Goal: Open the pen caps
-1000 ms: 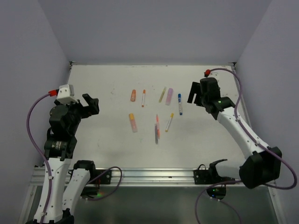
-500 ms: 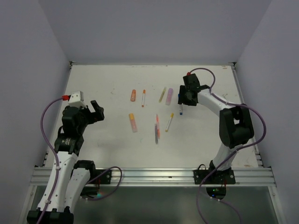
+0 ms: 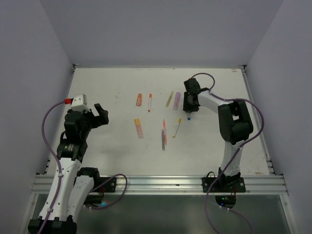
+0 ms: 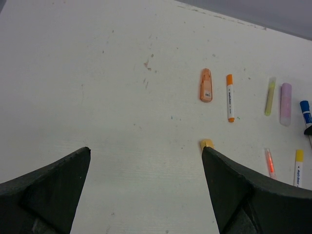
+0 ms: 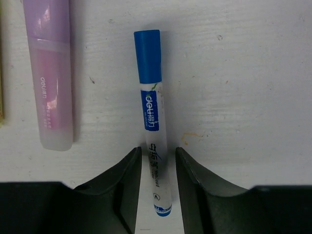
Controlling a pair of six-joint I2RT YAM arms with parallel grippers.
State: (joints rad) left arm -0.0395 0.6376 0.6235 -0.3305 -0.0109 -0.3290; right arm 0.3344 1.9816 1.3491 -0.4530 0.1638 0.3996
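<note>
Blue cap [image 5: 147, 56] on, at 12 o'clock end of white pen [image 5: 152, 122], flat on table [image 5: 253, 97]. Right gripper [image 5: 158, 152] astride barrel near 6 o'clock end, jaws narrow, thin gaps both sides, no grip yet. Lilac highlighter [image 5: 48, 78] at pen's 9 o'clock. Top view: gripper covers most of pen; cap shows only in wrist view. Left gripper [image 4: 146, 148] wide, empty, at table's 9 o'clock.
</note>
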